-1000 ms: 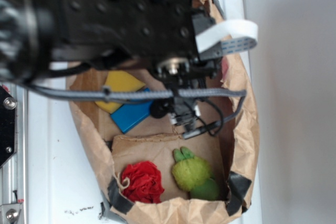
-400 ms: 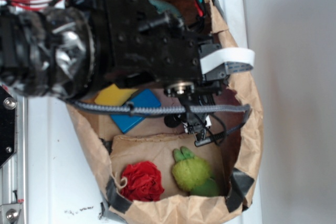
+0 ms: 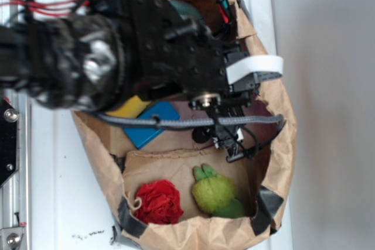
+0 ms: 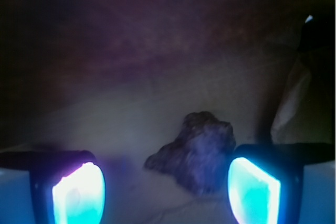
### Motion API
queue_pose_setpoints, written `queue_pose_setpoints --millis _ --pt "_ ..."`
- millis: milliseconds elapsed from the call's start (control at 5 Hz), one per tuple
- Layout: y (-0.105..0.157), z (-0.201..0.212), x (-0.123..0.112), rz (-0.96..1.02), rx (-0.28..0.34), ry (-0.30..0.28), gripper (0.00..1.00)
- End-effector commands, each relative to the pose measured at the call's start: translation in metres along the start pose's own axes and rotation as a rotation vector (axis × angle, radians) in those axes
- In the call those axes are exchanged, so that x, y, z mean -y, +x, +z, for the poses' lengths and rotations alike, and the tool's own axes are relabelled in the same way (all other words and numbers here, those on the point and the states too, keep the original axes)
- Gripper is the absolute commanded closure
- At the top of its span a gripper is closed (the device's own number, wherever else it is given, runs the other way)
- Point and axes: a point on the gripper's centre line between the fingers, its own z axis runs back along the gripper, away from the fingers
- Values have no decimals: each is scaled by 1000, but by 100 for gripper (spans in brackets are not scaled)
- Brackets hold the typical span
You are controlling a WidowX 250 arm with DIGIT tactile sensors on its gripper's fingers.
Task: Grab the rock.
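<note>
Reaching down into the brown paper bag (image 3: 275,162), with the gripper (image 4: 167,192) spread wide and holding nothing. Approach step in hand, judging by the wrist view: rock (image 4: 195,150) lying on the bag floor just ahead of the fingertips, between the two glowing pads (image 4: 80,192) but well off centre, its bulk close beside the right-hand pad and possibly just touching it, hard to say in the dim purple light. No grip made yet.

Lumpy and irregular, that rock, with its long axis running on a slant: a low, narrow end pointing toward the left pad and nearer the tool, a taller knobbly end up and away toward the right.

Hidden from the exterior camera by the black arm (image 3: 146,51); the yellow and blue blocks (image 3: 149,124), red frilly ball (image 3: 159,202) and green plush toy (image 3: 215,194) showing there.

Next move, probably: shift slightly rightward to centre the stone, ease forward and down so the pads flank its thick part, then close across the short width.
</note>
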Motion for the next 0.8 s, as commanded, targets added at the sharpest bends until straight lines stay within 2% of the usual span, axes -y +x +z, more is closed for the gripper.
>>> queue_pose_setpoints --millis 0,200,400,600 --pt "28 -9 6 65 71 33 0" --pt "30 -16 4 70 78 66 0" --pt "26 -16 5 50 75 65 0" --pt "24 -17 5 53 95 55 100"
